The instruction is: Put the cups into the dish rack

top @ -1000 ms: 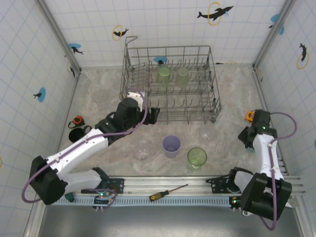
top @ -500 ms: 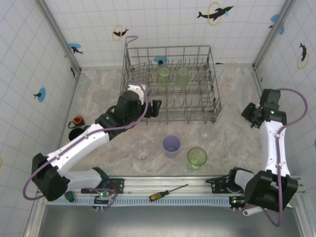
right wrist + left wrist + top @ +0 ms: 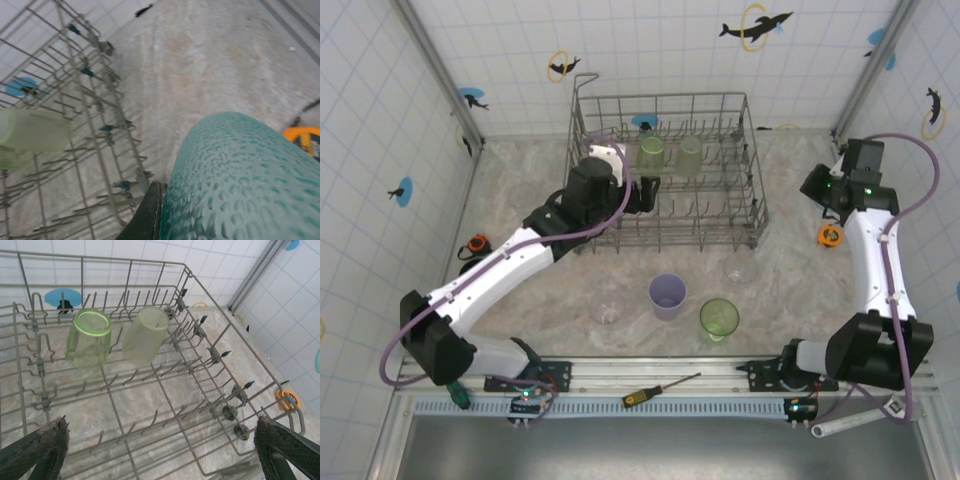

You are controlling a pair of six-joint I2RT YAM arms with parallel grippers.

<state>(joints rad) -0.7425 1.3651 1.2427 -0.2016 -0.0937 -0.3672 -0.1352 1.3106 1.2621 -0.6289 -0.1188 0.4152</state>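
Near the counter's [image 3: 800, 262] right edge, right gripper [image 3: 820, 188] clamps the teal cup [image 3: 240, 185], likely next to seat on dish rack [image 3: 665, 236] tines; left gripper [image 3: 162, 446] gapes empty

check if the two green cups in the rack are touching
Apart. The left wrist view shows the bright green cup and the pale green cup side by side in the dish rack, with a clear gap between them.

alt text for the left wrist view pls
Two pale green cups lean among the tines at the back of a grey wire dish rack, seen from above. The left gripper, open, frames the bottom corners with its fingers.
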